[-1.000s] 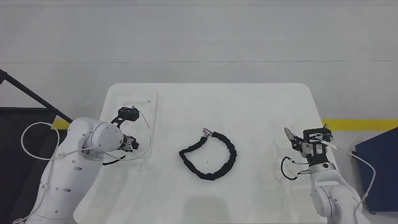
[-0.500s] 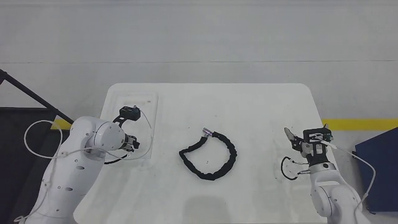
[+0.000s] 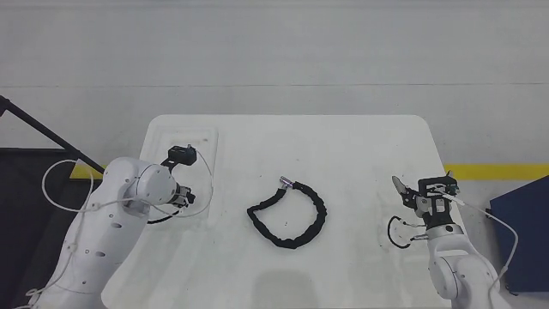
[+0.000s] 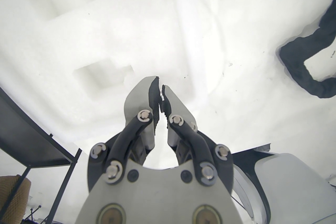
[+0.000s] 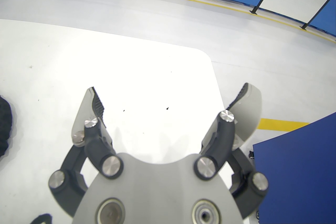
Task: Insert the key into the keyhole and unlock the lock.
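From above, a black lock [image 3: 320, 209] lies in a loop near the middle of the white tabletop [image 3: 360, 154]. Its shiny metal end is at the far side of the loop. A white foam tray [image 3: 202, 137] sits on the left part of the tabletop. The left gripper [image 3: 180, 155] is over that tray, well apart from the lock. The right gripper [image 3: 420, 184] is near the right edge of the tabletop, also well apart from the lock. In the left wrist view, the left gripper hangs above the foam tray with its two fingers pressed close together. A tiny grey bit [image 4: 162, 98] shows between the pads, but it is too small to tell if it is the key. The tray has square dips in it, and part of the lock lies off to one side on the tabletop. In the right wrist view, the right gripper is spread wide with nothing in it, above bare tabletop by a rounded corner. A bit of the black lock peeks in at the edge.
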